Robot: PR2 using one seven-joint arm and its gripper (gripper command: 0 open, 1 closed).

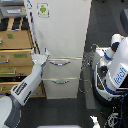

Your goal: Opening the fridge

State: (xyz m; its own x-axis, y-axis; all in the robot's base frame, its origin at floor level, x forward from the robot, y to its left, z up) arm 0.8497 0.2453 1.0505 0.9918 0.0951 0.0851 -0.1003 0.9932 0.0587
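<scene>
The fridge (65, 35) stands tall and white in the middle of the exterior view, with a green-figure sticker (43, 9) on its upper door. Two lower drawers carry curved silver handles (59, 62). The upper door looks closed or barely ajar. My gripper (43, 56) reaches up from the lower left on a grey-and-white arm (25, 87). It sits at the left edge of the upper door, near that door's bottom corner. Its fingers (46, 52) point up against the edge. At this size I cannot make out whether they are open or shut.
A tan wooden drawer cabinet (15, 55) stands directly to the exterior view's left of the fridge, close behind my arm. A white robot body with blue lettering (114, 70) and cables stands at the exterior view's right. The floor is dark.
</scene>
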